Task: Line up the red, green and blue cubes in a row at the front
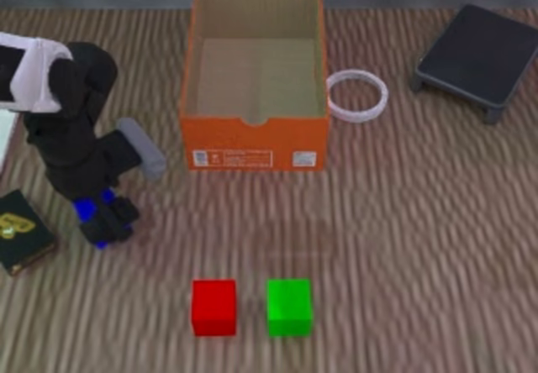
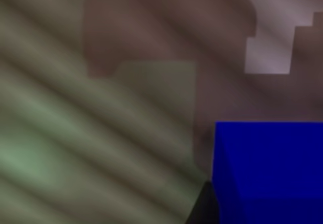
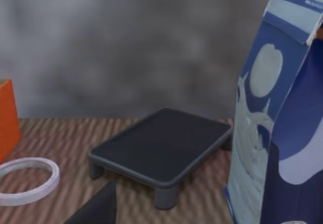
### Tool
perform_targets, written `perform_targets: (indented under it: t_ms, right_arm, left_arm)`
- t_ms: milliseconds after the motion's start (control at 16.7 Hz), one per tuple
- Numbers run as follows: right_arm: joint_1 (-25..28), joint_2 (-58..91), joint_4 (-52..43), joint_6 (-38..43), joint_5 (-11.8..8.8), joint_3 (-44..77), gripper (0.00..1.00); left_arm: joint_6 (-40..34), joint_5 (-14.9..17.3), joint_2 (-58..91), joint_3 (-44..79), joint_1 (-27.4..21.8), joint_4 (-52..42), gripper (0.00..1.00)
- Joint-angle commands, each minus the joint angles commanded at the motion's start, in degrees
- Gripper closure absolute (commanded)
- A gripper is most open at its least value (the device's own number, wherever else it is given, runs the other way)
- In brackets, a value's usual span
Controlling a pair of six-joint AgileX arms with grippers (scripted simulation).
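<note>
Blue cube (image 2: 267, 173) sits clamped in the left gripper (image 1: 104, 218) (left of counter), bound for the near row beside the red cube (image 1: 213, 307).

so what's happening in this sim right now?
The left arm's tool is down at the table's left side, closed around the blue cube, which shows only as slivers between its fingers from above. The red cube and green cube already sit side by side at the front, with a small gap between them. The blue one has not joined the row yet. The right arm is out of the top view, parked; its camera looks toward the dark tray.
</note>
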Motion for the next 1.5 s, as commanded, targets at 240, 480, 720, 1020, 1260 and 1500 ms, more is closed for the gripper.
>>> perform_targets:
  t_ms: [240, 480, 720, 1020, 1260, 1500]
  right_arm:
    - [0.0, 0.0, 0.0, 0.0, 0.0, 0.0, 0.00]
    - [0.0, 0.0, 0.0, 0.0, 0.0, 0.0, 0.00]
    - [0.0, 0.0, 0.0, 0.0, 0.0, 0.0, 0.00]
    - [0.0, 0.0, 0.0, 0.0, 0.0, 0.0, 0.00]
    - [0.0, 0.0, 0.0, 0.0, 0.0, 0.0, 0.00]
    - [0.0, 0.0, 0.0, 0.0, 0.0, 0.0, 0.00]
  left_arm:
    - [0.0, 0.0, 0.0, 0.0, 0.0, 0.0, 1.00]
    - [-0.5, 0.9, -2.3, 1.1, -0.2, -2.5, 1.00]
    - [-0.5, 0.9, -5.6, 5.3, 0.4, -10.8, 1.00]
    - [-0.8, 0.8, -8.6, 8.4, 0.9, -16.0, 1.00]
    - [-0.9, 0.8, -8.0, 8.9, -0.2, -16.1, 1.00]
    - [-2.8, 0.8, -4.2, 14.9, -9.1, -18.9, 1.00]
